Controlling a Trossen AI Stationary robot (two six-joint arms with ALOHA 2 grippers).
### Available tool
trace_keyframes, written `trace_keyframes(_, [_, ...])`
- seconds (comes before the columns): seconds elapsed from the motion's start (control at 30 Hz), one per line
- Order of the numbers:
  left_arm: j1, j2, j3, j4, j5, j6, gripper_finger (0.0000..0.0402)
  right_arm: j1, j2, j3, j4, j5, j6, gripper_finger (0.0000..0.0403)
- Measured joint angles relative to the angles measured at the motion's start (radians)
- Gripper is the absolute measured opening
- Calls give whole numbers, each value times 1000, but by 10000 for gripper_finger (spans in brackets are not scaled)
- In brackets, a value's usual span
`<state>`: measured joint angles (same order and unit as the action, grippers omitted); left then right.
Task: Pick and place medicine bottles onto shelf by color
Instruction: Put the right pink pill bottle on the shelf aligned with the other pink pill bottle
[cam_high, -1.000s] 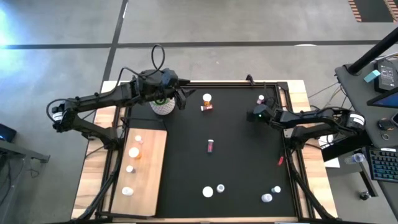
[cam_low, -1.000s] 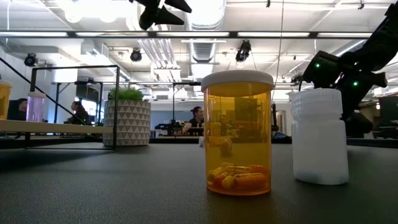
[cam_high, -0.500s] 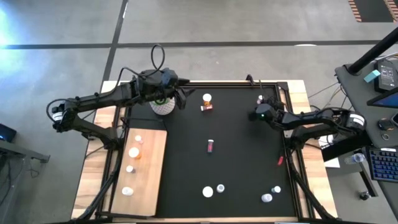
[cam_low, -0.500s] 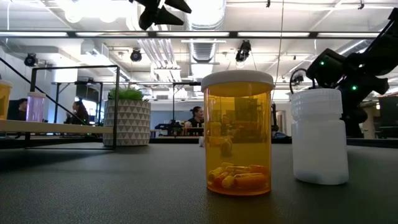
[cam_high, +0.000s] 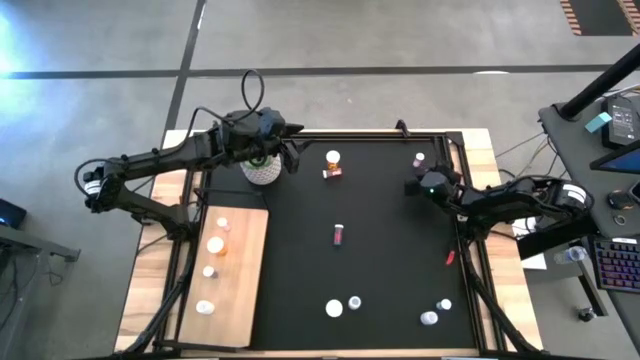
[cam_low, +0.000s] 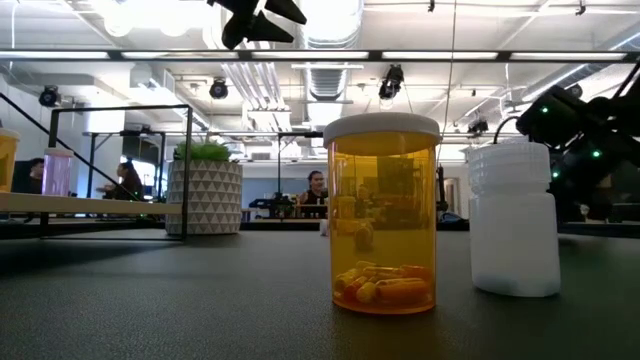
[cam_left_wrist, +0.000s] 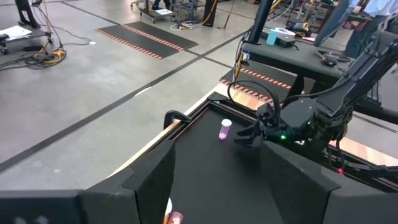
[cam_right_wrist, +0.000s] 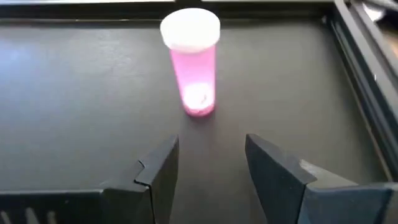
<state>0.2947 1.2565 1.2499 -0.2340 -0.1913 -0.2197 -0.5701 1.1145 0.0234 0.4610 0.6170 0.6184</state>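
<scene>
Now the left gripper (cam_high: 292, 160) is waiting open above the plant pot (cam_high: 261, 171), while the right gripper (cam_right_wrist: 208, 163) is facing, with fingers spread, the upright pink bottle (cam_right_wrist: 192, 60) just ahead, apart, so one off-centre finger is risking toppling it.

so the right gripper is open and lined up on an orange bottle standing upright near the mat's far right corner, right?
Not quite: the bottle is pink with a white cap, not orange, as the right wrist view shows. The rest holds: the right gripper is open and lined up on it, upright near that corner.
</scene>
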Motion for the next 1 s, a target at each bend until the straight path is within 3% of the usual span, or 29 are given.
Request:
trace_keyframes(0.23, [1,0,0,2,0,51,221,-1,-1,6,-9,31,156,178])
trace_keyframes(0.37, [2,0,0,2,0,51,221,-1,-1,14,-14,18,148,178])
trace_keyframes(0.53, [5,0,0,2,0,51,221,1,0,22,-4,-135,167,178])
trace_keyframes(0.8, [5,0,0,2,0,52,221,0,1,21,-7,-133,63,178])
trace_keyframes(1.0, [5,0,0,2,0,53,221,-9,1,20,40,-71,-99,178])
